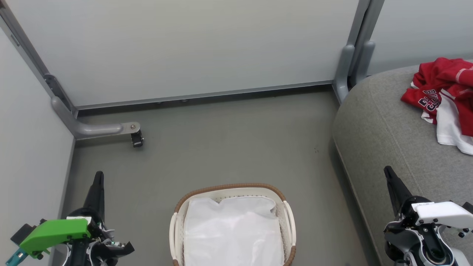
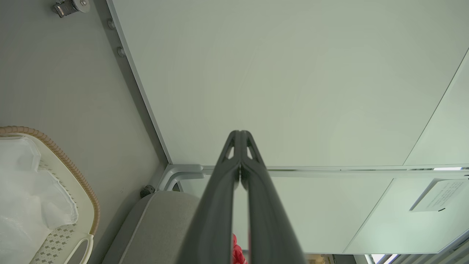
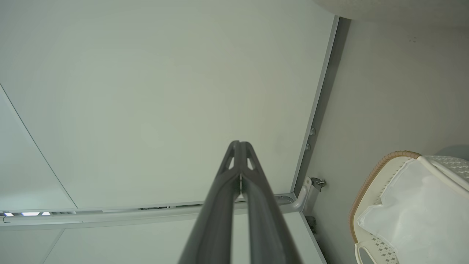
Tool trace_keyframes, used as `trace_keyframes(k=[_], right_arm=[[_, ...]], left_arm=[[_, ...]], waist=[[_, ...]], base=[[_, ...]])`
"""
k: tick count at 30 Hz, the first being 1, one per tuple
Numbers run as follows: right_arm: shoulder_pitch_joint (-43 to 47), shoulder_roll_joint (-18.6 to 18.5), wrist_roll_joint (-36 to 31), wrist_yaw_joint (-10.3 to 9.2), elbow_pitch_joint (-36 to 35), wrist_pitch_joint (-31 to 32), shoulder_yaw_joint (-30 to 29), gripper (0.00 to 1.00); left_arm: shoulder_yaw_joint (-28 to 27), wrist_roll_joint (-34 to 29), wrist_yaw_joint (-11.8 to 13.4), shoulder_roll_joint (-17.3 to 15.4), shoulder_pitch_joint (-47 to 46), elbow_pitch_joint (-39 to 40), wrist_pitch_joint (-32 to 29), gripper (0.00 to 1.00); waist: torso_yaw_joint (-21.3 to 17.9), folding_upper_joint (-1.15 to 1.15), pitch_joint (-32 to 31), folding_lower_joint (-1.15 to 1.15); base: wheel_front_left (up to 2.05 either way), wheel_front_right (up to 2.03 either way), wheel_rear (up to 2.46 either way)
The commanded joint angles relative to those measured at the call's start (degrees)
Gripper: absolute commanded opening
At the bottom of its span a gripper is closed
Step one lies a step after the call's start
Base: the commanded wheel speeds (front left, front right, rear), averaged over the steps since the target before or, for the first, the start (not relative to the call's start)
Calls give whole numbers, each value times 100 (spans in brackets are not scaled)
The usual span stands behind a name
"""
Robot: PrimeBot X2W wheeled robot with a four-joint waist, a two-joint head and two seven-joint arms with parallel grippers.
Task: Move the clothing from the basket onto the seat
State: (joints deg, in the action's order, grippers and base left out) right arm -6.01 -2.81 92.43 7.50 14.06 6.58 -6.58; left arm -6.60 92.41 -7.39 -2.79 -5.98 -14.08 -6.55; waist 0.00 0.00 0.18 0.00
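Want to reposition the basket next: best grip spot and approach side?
Likely the white side handle on the right of the basket: a thin loop standing off the perforated wall, narrow enough to pinch. Come down from above with the right gripper, which is nearer. The white sheet covers the inside, so avoid gripping across the rim.

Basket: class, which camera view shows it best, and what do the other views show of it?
Head view: the basket sits centred, both handles and most of the rim visible, white sheet inside. Each wrist view catches one end of it at the frame's edge.
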Motion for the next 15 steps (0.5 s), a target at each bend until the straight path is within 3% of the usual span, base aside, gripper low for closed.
trace_keyframes(k=[1, 15], right_arm=[[-44, -18, -14, -2, -11, 17, -12, 0], [-44, -18, -14, -2, -11, 17, -12, 0]], left_arm=[[-6, -4, -28, -19, -58, 10, -19, 0], [-5, -3, -28, -19, -58, 9, -18, 0]], waist=[[0, 0, 0, 0], [0, 0, 0, 0]], base=[[0, 0, 0], [0, 0, 0]])
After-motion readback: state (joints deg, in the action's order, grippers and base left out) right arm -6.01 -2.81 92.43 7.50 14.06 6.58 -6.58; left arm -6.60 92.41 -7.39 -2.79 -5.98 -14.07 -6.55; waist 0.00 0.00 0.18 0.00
